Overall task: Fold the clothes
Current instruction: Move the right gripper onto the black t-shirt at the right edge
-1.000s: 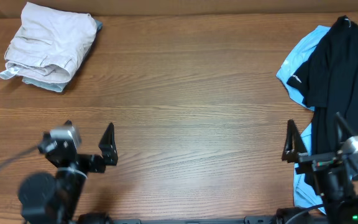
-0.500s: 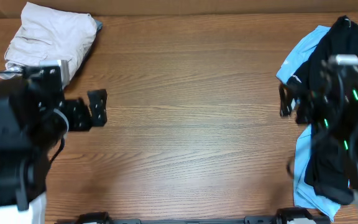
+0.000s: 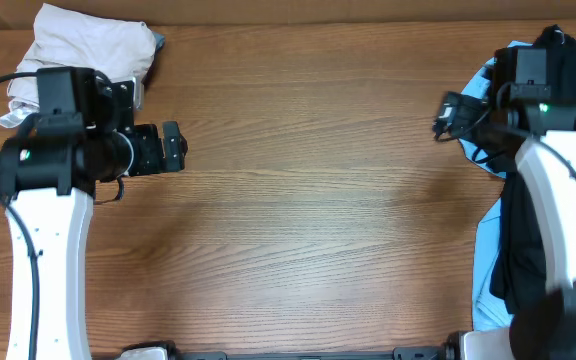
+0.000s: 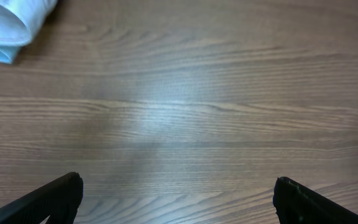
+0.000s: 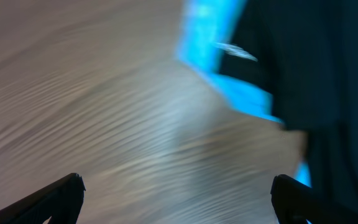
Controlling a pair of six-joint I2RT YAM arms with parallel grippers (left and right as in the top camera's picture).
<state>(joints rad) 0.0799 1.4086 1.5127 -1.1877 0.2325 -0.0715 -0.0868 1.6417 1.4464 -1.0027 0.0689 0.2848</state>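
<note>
Wooden table (image 3: 308, 220); left gripper (image 4: 176, 180), right gripper (image 5: 176, 180) splayed empty; print on black garment (image 5: 247, 96) unreadable

Overhead: bright, even light from above; sharp except for the motion-blurred right arm and gripper; only faint, soft shadows on the table (image 3: 308, 200).
Left wrist: in focus; a pale patch of glare mid-frame washes out the wood grain.
Right wrist: heavy motion blur; grain smeared, the light blue shirt (image 5: 229, 81) streaked at its edges.

Left gripper (image 4: 178, 182) spread over wood table (image 4: 185, 93); pale folded garment (image 4: 8, 25) top-left
</note>
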